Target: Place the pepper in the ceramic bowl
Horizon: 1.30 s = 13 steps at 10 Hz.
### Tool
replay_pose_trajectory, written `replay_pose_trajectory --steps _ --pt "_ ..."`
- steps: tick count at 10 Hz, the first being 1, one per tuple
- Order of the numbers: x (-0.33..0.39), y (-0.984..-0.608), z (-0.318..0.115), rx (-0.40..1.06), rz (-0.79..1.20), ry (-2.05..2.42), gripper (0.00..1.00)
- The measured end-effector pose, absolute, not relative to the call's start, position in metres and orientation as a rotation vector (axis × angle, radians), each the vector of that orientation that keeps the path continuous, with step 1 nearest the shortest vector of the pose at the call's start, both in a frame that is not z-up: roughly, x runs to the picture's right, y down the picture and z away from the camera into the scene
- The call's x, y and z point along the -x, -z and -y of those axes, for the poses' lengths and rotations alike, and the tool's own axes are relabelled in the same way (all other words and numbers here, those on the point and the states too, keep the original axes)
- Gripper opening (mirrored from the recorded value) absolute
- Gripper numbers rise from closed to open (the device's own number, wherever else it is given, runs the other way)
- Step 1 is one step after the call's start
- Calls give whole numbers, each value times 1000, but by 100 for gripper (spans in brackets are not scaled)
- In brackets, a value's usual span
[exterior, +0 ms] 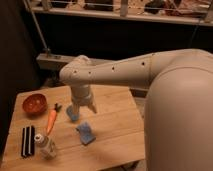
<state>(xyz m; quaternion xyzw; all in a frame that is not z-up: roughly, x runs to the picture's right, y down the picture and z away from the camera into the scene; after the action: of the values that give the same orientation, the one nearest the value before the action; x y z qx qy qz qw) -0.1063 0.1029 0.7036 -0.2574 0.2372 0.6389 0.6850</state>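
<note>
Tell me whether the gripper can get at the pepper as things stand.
Probably yes. The gripper hangs above the table, fingers open, close beside the pepper. Only a small blue cup stands between them, and nothing covers the pepper from above.
</note>
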Motion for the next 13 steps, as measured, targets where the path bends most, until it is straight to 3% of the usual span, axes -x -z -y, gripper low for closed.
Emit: replay_pose_trajectory --steps 4,13 --pt "166 -711 -105 555 -494 -1317 65" --pt "303 -768 -105 722 -346 -1169 65"
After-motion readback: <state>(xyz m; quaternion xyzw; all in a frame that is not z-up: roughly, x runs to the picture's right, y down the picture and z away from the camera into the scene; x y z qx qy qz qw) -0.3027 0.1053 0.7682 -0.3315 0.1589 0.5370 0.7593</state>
